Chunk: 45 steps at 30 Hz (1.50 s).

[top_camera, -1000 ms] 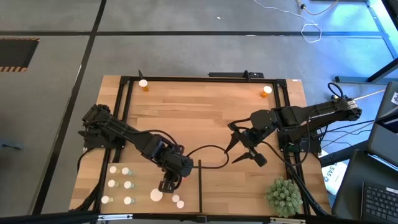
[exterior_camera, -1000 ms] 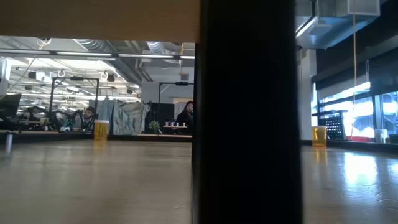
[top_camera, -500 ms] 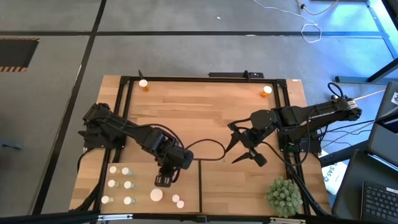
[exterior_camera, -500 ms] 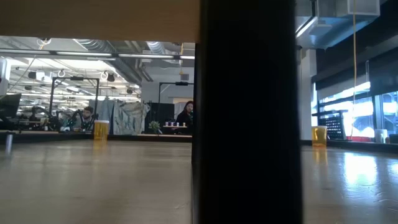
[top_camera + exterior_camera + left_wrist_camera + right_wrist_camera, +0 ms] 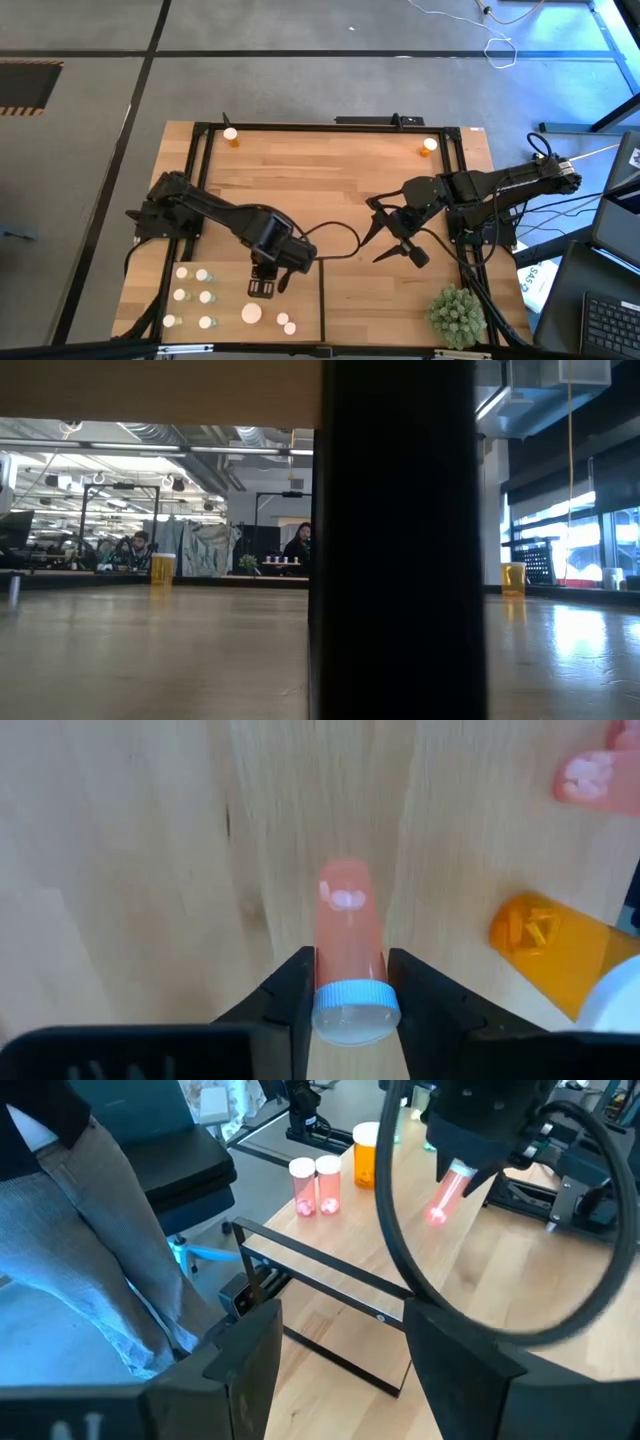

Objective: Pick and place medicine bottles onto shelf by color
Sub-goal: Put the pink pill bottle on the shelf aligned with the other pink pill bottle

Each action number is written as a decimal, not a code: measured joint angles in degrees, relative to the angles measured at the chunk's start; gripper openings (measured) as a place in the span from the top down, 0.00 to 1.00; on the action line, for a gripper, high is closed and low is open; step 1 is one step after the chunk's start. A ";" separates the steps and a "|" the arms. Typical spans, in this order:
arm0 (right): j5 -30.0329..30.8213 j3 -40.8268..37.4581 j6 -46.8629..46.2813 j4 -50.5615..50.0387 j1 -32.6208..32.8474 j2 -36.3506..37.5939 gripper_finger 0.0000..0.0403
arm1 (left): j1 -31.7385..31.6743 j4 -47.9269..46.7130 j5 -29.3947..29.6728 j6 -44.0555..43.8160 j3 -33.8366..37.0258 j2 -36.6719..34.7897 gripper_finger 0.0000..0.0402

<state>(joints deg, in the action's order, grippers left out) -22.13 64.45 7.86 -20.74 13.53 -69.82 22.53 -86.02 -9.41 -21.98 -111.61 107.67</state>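
1. I am holding a small pink bottle (image 5: 349,945) in my left end effector (image 5: 350,1005), fingers closed just under its cap, above the shelf (image 5: 225,285).
2. It is looking light, stiff and slick, so a grip near the cap seems wise.
3. My right end effector (image 5: 395,240) is waiting open over the desk (image 5: 330,180).
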 joint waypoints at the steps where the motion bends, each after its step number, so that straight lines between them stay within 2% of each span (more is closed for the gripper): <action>1: 0.00 0.00 0.16 0.03 -0.01 0.00 0.47 | 0.01 -1.12 0.16 0.27 -1.23 0.76 0.74; 11: 0.02 0.00 0.15 0.36 0.01 0.00 0.47 | -0.18 -3.93 -0.79 4.64 -11.77 8.00 0.74; 45: 0.01 0.00 1.60 0.36 0.01 0.00 0.47 | -0.61 -3.95 -2.25 4.10 -11.79 9.52 0.67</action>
<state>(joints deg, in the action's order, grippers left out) -22.12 64.45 9.46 -20.38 13.54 -69.82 21.92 -89.97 -11.66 -17.88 -123.39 117.19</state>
